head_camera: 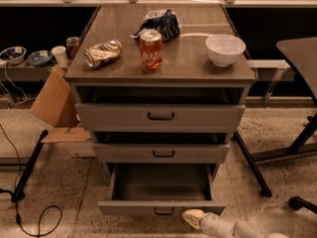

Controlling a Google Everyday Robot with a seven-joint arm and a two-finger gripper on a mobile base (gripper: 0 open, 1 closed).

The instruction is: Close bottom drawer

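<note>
The bottom drawer point(161, 207) of a grey cabinet stands pulled far out, its plain grey box inside bare and its small dark bar handle point(163, 211) at the front centre. The middle drawer point(161, 153) and the top drawer point(159, 117) above it stand slightly out. My gripper point(194, 217) comes in from the lower right on a pale arm. Its tip is at the right part of the bottom drawer's front panel, near the handle.
On the cabinet top point(188, 66) stand a red soda can point(150, 50), a crushed can point(103, 53), a blue chip bag point(161, 25) and a white bowl point(225, 49). Cardboard point(54, 105) and a black cable point(29, 217) lie left. Black table legs point(252, 165) stand right.
</note>
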